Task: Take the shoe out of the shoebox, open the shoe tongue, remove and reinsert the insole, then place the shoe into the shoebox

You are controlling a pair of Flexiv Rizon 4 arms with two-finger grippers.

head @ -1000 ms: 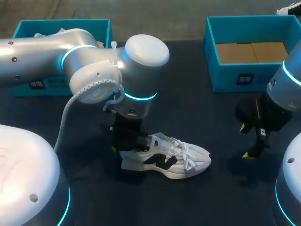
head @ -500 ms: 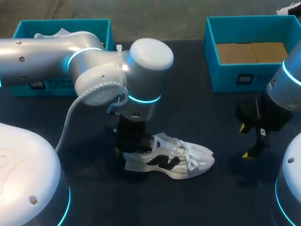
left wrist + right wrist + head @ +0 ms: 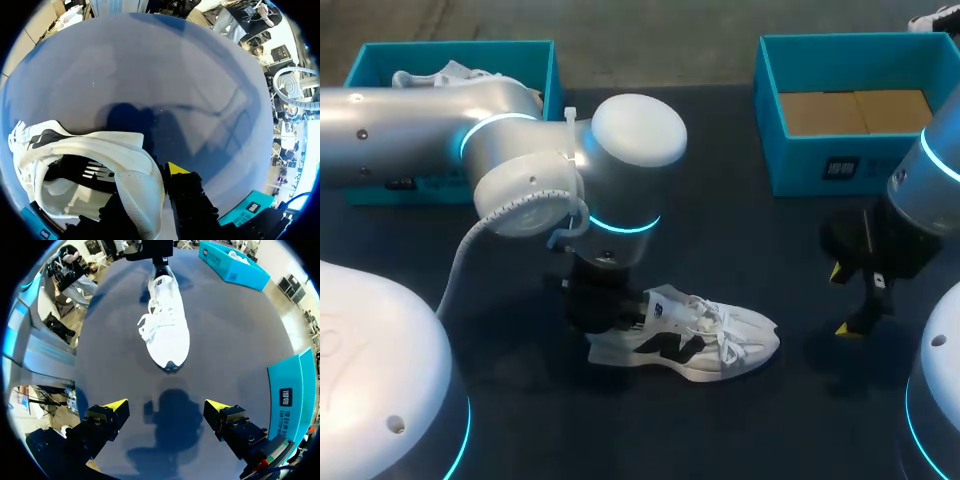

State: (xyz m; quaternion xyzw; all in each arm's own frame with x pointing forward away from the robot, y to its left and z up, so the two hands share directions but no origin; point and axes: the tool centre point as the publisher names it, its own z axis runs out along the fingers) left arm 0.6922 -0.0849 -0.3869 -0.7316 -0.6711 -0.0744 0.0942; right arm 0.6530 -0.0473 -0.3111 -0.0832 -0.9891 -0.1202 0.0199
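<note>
– Slippage worries me most. The left gripper (image 3: pixel 152 192) has only the heel collar of the shoe (image 3: pixel 685 340): one yellow-tipped finger outside the heel, the other down inside the opening, the thin wall pinched between them.

– And the shoe itself?

– In the lower middle of the head view, sole down on the table (image 3: pixel 750 240), toe pointing to the frame's right. It is out of both boxes. One shoebox (image 3: pixel 380 60) sits at the upper left with something white in it, and the other shoebox (image 3: pixel 820 165) at the upper right has a bare cardboard floor.

– So what goes wrong?

– A pull on the tongue (image 3: pixel 161 284) could hinge the shoe about that heel pinch, I think, or drag the soft collar out of the fingers. The laces (image 3: pixel 725 340) look tied and bunched, so a fingertip may snag a loop instead of the tongue.

– The right gripper (image 3: pixel 166 405)?

– Spread wide, holding nothing, over bare table at the right of the head view, well apart from the toe. Coming in low, it could shove the toe sideways and twist the shoe against the other arm's hold.

– Anything hidden?

– The inner left finger. I cannot see how deep it reaches.
</note>
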